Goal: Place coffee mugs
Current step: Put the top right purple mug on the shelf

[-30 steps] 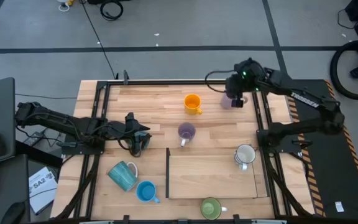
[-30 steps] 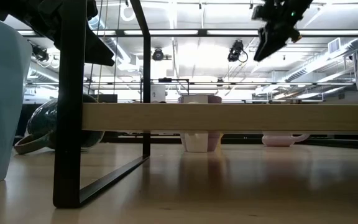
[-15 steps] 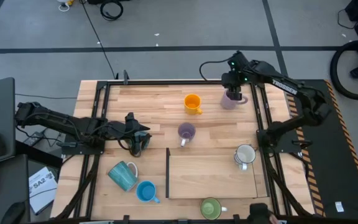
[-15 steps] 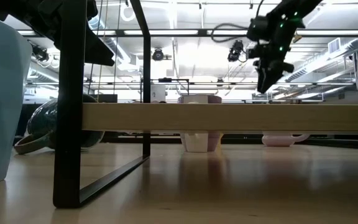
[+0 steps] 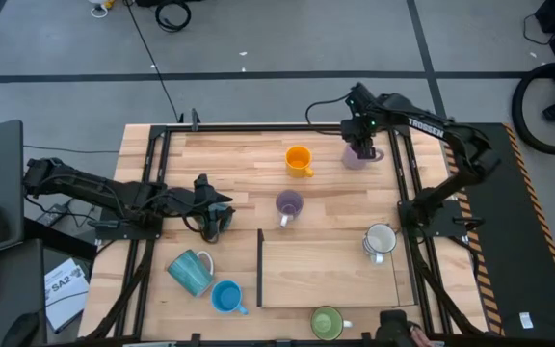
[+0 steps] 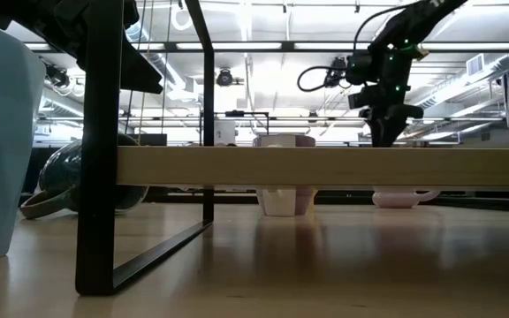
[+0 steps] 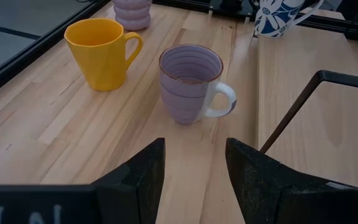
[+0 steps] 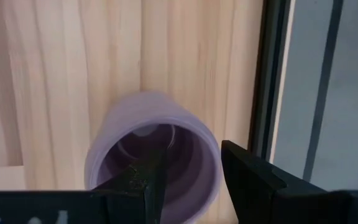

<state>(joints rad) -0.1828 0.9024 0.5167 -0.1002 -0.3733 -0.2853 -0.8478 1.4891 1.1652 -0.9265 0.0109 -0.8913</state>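
Observation:
A light purple mug (image 5: 357, 156) stands upright near the table's far right corner. My right gripper (image 8: 192, 163) is above it, open, with one finger (image 8: 146, 177) over the mug's opening and the other (image 8: 247, 174) over the outside of its wall (image 8: 212, 160). My left gripper (image 7: 194, 168) is open at the table's left side, beside a dark teal mug (image 5: 210, 226) lying there. Orange (image 5: 299, 160) and striped purple (image 5: 288, 204) mugs stand mid-table. The white mug (image 5: 380, 239) is to the right. Teal (image 5: 192, 271), bright blue (image 5: 226, 296) and green (image 5: 327, 322) mugs are near the near edge. My right gripper comes at the light purple mug from above, pointing down, with its two fingers lined up with the mug's wall (image 8: 212, 160). The finger over the opening is clear of the wall, but I cannot tell whether the other one touches it. The mug stands upright on the table.
A raised wooden board (image 5: 330, 273) on a black frame (image 5: 260, 268) takes up the near middle of the table. Black rails (image 5: 405, 164) run along the table's sides, one close to the light purple mug. Bare wood lies between the orange mug and the left rail.
My right gripper has swung a little toward the table's left and come down over the light purple mug. The mugs and my left arm have kept still.

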